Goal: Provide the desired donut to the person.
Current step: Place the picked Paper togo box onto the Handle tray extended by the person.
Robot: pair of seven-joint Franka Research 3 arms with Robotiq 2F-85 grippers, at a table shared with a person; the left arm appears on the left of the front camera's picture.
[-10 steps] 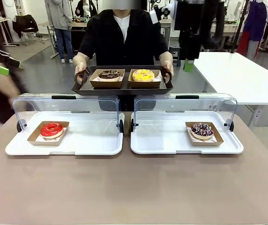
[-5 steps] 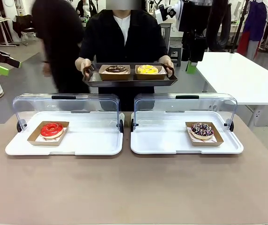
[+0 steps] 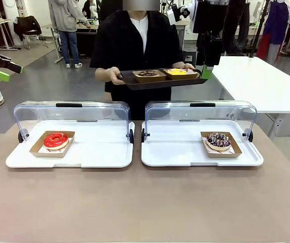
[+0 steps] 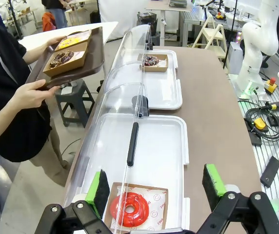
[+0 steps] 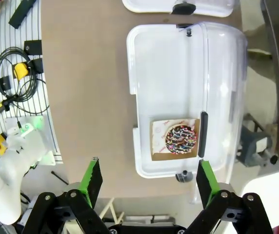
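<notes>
- Two white trays sit side by side on the near table, each with a clear lid swung up at its far edge: the left tray (image 3: pixel 84 157) and the right tray (image 3: pixel 175 152).
- On the left tray, near its left end, a red-glazed donut (image 3: pixel 56 140) lies in a brown card dish.
- On the right tray, toward its right end, a chocolate donut with sprinkles (image 3: pixel 218 140) lies in a like dish.
- At the far side stands the person (image 3: pixel 137 45), both hands holding a dark serving tray (image 3: pixel 157 81) clear of the table, tilted.
- That tray carries a chocolate donut (image 3: pixel 148 74) on the left and a yellow donut (image 3: pixel 176 72) on the right.
- The left gripper (image 4: pixel 155 187) hangs above the red donut's tray, jaws spread wide, nothing between them.
- The right gripper (image 5: pixel 147 179) hovers high over the sprinkled donut's tray, jaws likewise released and empty.
</notes>
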